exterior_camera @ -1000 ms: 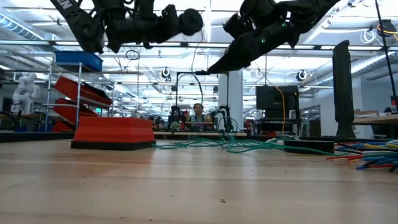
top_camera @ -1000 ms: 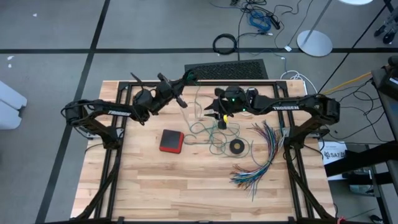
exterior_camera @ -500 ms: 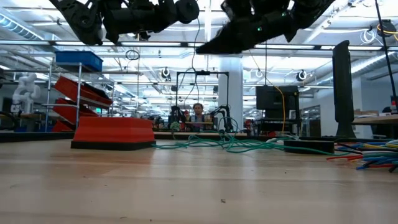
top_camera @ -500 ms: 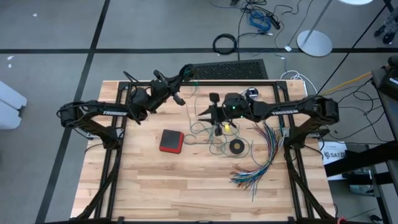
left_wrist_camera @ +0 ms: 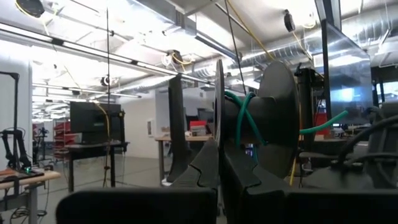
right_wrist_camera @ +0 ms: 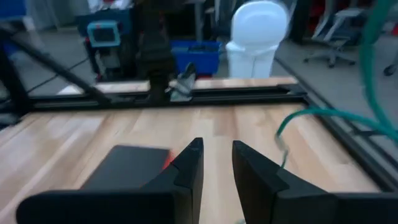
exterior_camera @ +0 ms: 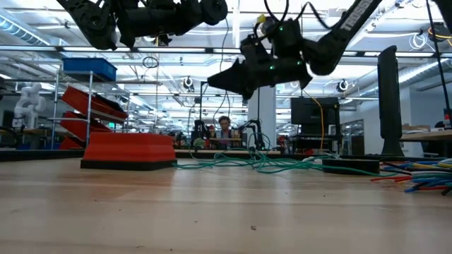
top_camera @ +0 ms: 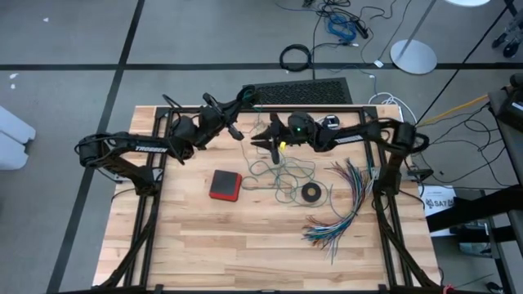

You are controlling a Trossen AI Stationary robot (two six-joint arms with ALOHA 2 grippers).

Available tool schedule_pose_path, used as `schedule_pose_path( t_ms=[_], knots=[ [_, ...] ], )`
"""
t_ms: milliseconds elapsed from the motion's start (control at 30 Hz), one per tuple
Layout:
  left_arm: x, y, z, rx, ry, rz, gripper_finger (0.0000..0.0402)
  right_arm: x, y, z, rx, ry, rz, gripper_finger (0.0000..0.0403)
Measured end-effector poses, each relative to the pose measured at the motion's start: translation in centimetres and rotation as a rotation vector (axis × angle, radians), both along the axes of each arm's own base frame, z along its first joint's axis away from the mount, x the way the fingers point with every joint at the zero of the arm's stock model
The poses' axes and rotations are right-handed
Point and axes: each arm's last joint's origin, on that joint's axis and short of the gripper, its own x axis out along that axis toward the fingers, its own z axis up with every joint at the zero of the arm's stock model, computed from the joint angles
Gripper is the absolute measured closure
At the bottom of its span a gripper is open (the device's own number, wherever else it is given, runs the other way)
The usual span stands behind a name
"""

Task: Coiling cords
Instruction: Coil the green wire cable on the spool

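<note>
High view: barely begun, judging by most of the teal cord (top_camera: 282, 174) sprawled loose on the counter (top_camera: 204, 245). Only a few turns wound just past the left claw (top_camera: 239, 133), pressed together. Right claw (top_camera: 260, 143) hovering close, slightly spread, apparently empty.

Left arm reached across the table's far side, raised well above the surface, left gripper (top_camera: 238, 133) closed tight. Right arm stretched inward from the opposite side, also held high, right gripper (top_camera: 258, 143) pointed toward the left one, fingers (right_wrist_camera: 188, 163) parted by a narrow gap, nothing seen between them.
</note>
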Motion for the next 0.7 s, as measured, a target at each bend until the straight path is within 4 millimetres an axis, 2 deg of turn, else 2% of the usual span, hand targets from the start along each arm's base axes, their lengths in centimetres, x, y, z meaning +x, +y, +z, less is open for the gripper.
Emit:
schedule_pose_path(
  t_ms=[133,433,700],
  knots=[
    [0.0,0.0,0.0,-0.002,0.003,0.0,0.04,0.1,-1.0,-0.7,0.002,-0.036,-0.028,0.0332],
    [0.1,0.0,-0.2,-0.01,0.025,0.0,0.04,-0.9,-3.3,-0.6,-0.004,-0.046,-0.108,0.0332],
    [0.1,0.0,-0.3,-0.014,0.03,-0.001,0.04,-0.9,-3.5,0.3,-0.051,-0.131,-0.113,0.0332]
  ],
)
